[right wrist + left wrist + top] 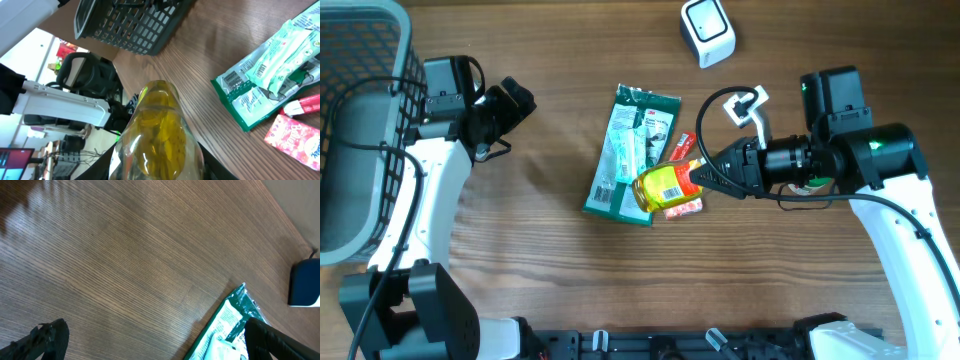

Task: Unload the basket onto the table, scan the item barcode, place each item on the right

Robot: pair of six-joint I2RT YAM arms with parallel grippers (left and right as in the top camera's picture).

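- At the middle of the table [550, 270]: yellow bottle [665, 185], gripped by the right hand [698, 176], above the edge of a green packet [623, 150] and a red packet [684, 207].
- Far edge: white scanner [707, 30], well apart from the bottle.
- Left side: left hand [518, 100], spread wide and empty, near a grey basket [408, 60].

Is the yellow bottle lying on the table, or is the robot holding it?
Holding it. The right gripper is closed around the yellow bottle, which is tipped sideways over a corner of the green packet.
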